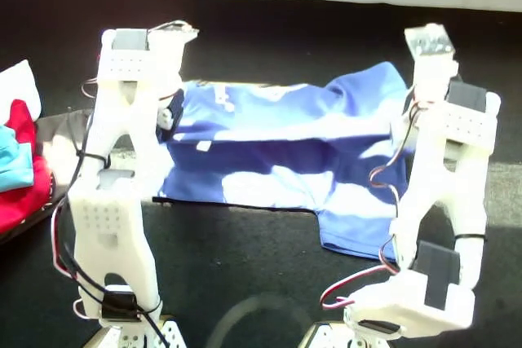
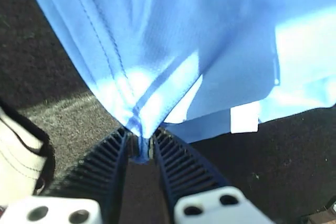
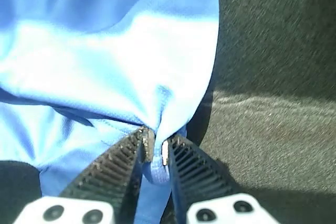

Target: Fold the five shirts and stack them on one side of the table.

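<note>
Spread across the middle of the dark worktop (image 1: 269, 34), between the two arms: a blue shirt (image 1: 277, 148), lying crosswise and rumpled, one part reaching toward the near edge on the right side. Pinched in the left claw (image 2: 143, 148): a gathered fold at the shirt's left end, ribbed fingers (image 2: 181, 163) clenched tight on the cloth, fabric fanning out from the grip. Just beside that fold, a small white tag (image 2: 244, 118) at the hem. Grasped the same way in the right claw (image 3: 156, 153): a bunched bit of the shirt's right end, close to a hemmed edge, fingers pressed together on it, bare worktop alongside. Heaped at the worktop's left edge, well apart from the blue shirt: more clothes (image 1: 18, 165), red, teal and white, with something dark underneath.
</note>
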`<state>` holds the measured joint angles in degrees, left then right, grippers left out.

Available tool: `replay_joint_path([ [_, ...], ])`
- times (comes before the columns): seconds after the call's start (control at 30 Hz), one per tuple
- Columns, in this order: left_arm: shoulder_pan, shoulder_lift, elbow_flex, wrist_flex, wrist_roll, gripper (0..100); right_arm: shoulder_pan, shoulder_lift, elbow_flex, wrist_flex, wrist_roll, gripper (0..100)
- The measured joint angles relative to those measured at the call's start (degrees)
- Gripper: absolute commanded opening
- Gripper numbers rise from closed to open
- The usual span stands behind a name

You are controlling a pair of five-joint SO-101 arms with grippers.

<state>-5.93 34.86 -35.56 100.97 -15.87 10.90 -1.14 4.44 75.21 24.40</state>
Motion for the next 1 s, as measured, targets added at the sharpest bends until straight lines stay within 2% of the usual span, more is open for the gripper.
replay_joint_path([
  [0.23, 0.0, -6.2, 14.2, -1.2, -2.5, 1, 1.5, -16.3, 23.6, -10.0, 0.0, 0.7],
  [0.37, 0.0, -7.0, 21.4, -5.9, -2.9, 1, 2.4, -25.2, 32.0, -11.6, 2.4, 0.7],
  [0.57, 0.0, -7.1, 30.1, -14.3, -2.9, 1, 2.5, -26.7, 37.5, -13.5, 2.7, 0.7],
  [1.0, -0.1, -7.6, 34.5, -15.6, -2.9, 1, 3.4, -27.7, 40.3, -12.7, 2.8, 0.7],
])
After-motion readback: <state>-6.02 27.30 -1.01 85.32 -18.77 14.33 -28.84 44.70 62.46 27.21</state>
